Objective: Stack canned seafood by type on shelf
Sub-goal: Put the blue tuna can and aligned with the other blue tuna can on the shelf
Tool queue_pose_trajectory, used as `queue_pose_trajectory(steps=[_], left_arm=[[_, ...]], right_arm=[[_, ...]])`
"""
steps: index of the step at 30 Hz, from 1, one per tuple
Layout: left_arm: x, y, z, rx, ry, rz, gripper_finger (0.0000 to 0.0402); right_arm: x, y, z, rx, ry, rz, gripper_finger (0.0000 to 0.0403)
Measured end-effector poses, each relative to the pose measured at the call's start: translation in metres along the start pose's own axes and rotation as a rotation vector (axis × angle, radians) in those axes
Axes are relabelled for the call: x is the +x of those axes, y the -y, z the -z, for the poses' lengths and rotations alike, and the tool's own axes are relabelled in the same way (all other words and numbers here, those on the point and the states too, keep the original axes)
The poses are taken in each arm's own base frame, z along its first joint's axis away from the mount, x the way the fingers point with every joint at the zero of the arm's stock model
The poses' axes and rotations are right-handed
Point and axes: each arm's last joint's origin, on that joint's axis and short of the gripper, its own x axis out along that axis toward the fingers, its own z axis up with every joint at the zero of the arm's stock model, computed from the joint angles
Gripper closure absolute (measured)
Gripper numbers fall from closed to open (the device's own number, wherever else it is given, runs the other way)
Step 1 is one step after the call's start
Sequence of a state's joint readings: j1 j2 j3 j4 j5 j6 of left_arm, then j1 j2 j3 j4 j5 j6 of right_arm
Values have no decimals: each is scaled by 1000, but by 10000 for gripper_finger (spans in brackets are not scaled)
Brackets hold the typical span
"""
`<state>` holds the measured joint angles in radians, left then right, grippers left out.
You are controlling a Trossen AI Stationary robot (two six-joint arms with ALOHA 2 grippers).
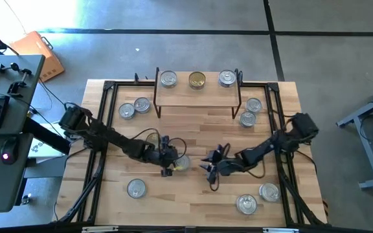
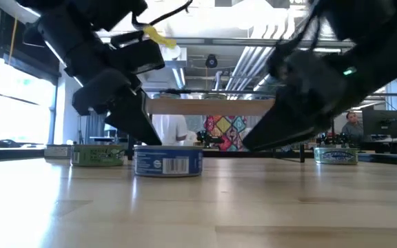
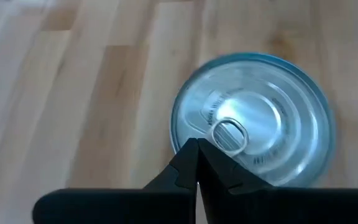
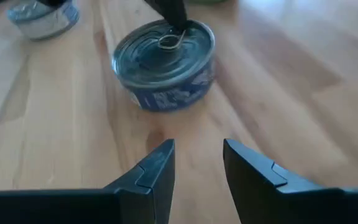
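While left gripper [image 3: 196, 163] sits with fingers pressed together, tips rest on lid of blue-labelled tin [image 3: 252, 138] right at pull ring: likely pinning or nudging it, not lifting. Right gripper [image 4: 197, 163] just short of same tin, fingers apart, nothing between them, tin straight ahead: seemingly lined up to take it. Shelf [image 1: 196, 93] well beyond both grippers, three tins on top; other tins scattered on table [image 1: 193, 194].

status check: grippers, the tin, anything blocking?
Left gripper shut, tips over the blue-label tin's lid. Right gripper open, facing the tin, not touching. Shelf holds three tins. Nothing between right gripper and tin.
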<state>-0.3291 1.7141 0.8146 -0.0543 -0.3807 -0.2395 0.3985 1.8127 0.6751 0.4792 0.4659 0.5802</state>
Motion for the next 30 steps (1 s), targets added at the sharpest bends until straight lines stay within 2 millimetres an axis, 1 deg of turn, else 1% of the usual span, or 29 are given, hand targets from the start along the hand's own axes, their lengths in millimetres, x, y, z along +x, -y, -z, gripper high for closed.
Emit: queue_pose_trajectory(steps=[3,6,8,11,14,16,19,23,26,28,30], left_arm=[[-5,11,0,42,30,37,402],[-10,15,0,55,44,29,402],[-19,17,1,61,33,31,402],[-38,21,4,39,5,53,402],[-52,27,6,7,-12,119,402],[-54,33,7,7,-16,199,402],[-43,38,12,11,23,266,402],[-19,36,18,34,36,244,402],[-4,29,19,55,31,178,402],[1,19,21,76,-5,112,402],[0,7,24,82,-64,21,402]], right_arm=[[17,1,-9,-17,-10,0,274],[30,5,-20,-22,-20,33,274],[37,10,-27,-5,-45,72,274],[44,18,-36,8,-79,109,274],[50,22,-44,-37,-105,43,274],[55,24,-49,-65,-110,-19,274],[62,28,-54,-97,-131,-70,274],[63,31,-55,-110,-150,-97,274],[56,30,-57,-101,-194,-124,274],[46,25,-58,-104,-244,-154,274],[34,15,-56,-126,-297,-188,274]])
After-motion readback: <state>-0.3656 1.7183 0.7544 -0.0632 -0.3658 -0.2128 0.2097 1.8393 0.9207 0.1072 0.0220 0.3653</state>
